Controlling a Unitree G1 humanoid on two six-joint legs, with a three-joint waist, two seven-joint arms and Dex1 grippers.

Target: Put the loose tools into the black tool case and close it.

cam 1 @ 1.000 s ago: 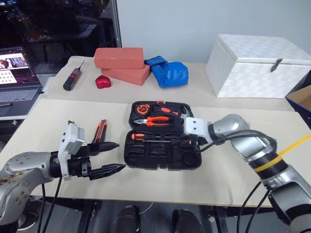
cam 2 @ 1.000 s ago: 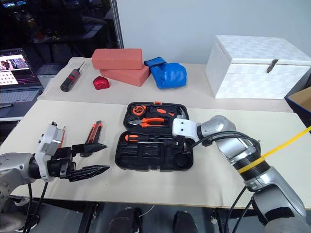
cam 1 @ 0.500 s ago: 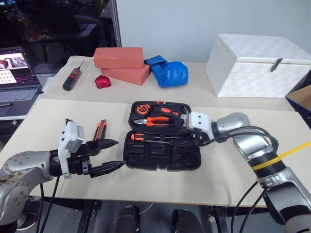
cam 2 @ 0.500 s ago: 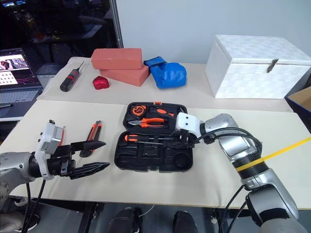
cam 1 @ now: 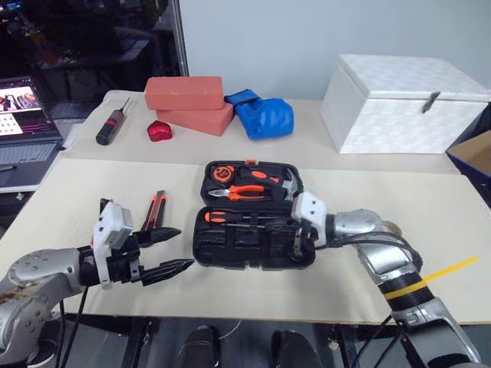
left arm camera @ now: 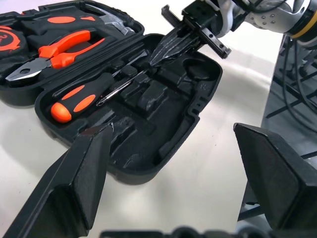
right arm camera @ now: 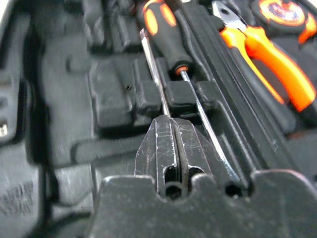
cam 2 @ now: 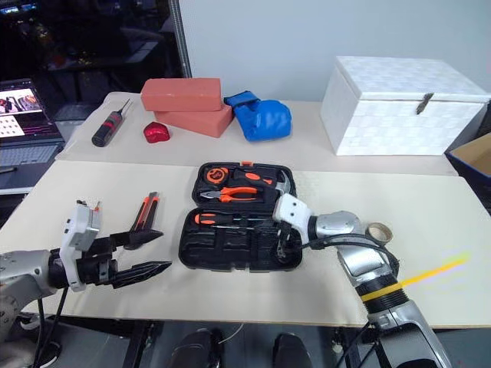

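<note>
The black tool case (cam 1: 253, 261) lies open mid-table. Its far half holds orange pliers, a tape measure and a hammer. Two orange-and-black screwdrivers (left arm camera: 74, 99) lie in the near half. My right gripper (cam 1: 298, 244) is shut, its tips down on a screwdriver shaft (right arm camera: 154, 74) at the right end of that half. My left gripper (cam 1: 184, 248) hangs open and empty left of the case. The orange-and-black utility knife (cam 1: 157, 208) lies just beyond it. A greyish tape roll (cam 2: 377, 231) sits on the table behind my right forearm.
At the back stand a white textured box (cam 1: 403, 103), two red bricks (cam 1: 188, 96), a blue glove (cam 1: 261, 115), a red heart-shaped piece (cam 1: 159, 130) and a black-and-red screwdriver (cam 1: 109, 126). A laptop (cam 1: 23, 107) sits far left, a blue box (cam 1: 476, 149) far right.
My right gripper moved slightly toward the near half's right end and its fingers closed. The left gripper stayed open, roughly in place. The camera view shifted slightly.
</note>
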